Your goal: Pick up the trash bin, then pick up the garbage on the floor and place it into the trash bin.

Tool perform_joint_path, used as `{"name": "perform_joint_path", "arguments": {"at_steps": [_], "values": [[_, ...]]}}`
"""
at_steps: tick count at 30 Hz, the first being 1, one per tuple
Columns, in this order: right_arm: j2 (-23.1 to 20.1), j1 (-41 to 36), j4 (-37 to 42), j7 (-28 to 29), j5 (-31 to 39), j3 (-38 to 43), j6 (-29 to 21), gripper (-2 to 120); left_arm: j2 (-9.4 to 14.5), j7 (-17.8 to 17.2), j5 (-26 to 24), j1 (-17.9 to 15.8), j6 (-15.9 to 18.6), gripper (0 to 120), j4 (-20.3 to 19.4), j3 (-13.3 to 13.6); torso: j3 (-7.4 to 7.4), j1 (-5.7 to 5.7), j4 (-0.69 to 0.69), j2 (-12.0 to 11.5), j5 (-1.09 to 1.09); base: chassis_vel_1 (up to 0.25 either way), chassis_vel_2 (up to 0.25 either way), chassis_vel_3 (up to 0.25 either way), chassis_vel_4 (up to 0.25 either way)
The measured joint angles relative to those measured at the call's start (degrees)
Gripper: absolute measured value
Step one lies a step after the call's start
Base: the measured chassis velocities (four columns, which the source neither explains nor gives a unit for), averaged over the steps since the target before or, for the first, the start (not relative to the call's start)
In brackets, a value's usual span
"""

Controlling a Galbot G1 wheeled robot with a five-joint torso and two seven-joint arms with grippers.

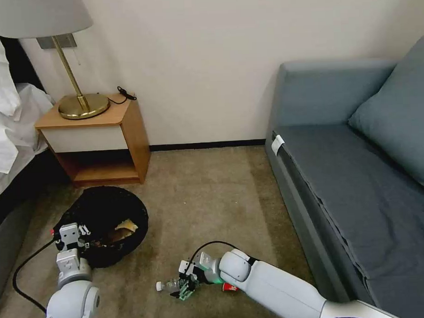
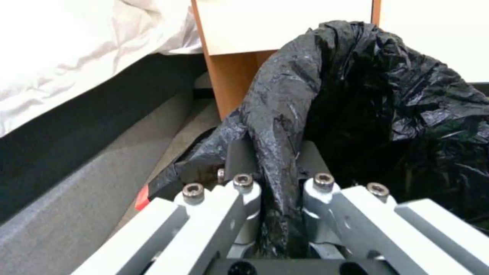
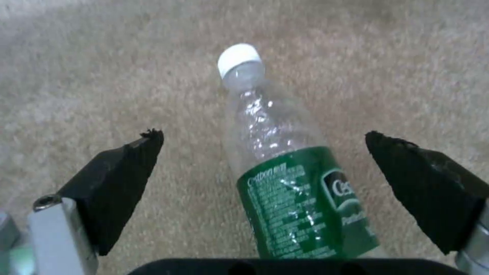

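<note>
In a carpeted room between a bedside table [image 1: 97, 140] and a blue-grey sofa [image 1: 356, 172], the robot's right arm reaches low across its front, wrist bent down toward the floor [image 1: 208, 196]. The right gripper [image 1: 185, 286] stands with its black pads [image 3: 120, 179] spread wide on either side of a clear bottle [image 3: 285, 168] with a white cap and green label; the bottle lies on its side on the carpet, untouched by either pad, its cap pointing away from the wrist. Just behind the right forearm a small red item [image 1: 229, 287] lies on the carpet, too hidden to identify.

On the robot's left, the left arm rises from the lower edge of the head view, forearm upright. The left gripper [image 1: 72, 236] is clamped on the near rim of the trash bin [image 1: 109, 218], its fingers [image 2: 242, 160] pinching a fold of crinkly black liner between them. The bin sits close before the table's open lower shelf, and brown paper and a pale scrap lie inside it.

A white-sheeted bed [image 1: 7, 133] hems in the left side, with the table and its brass lamp [image 1: 78, 101] against the wall. The sofa's long front edge bounds the right. Between bin and sofa the carpet lies open up to the dark skirting board.
</note>
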Motion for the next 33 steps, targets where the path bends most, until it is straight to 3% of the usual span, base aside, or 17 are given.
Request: {"name": "perform_joint_path", "arguments": {"at_steps": [28, 33], "values": [[2.04, -0.17, -6.06, -0.41, -2.29, -0.18, 1.2, 100, -0.77, -0.2, 0.52, 1.06, 0.81, 4, -3.3, 0.6, 0.0, 0.0, 0.0, 0.0, 0.0, 0.0, 0.0, 0.0, 0.0], [1.99, -0.17, -6.06, -0.33, -2.27, 0.05, 1.19, 82, -0.88, -0.2, 0.63, 1.19, 0.81, 4, -3.32, 0.62, 0.0, 0.0, 0.0, 0.0, 0.0, 0.0, 0.0, 0.0, 0.0]]}}
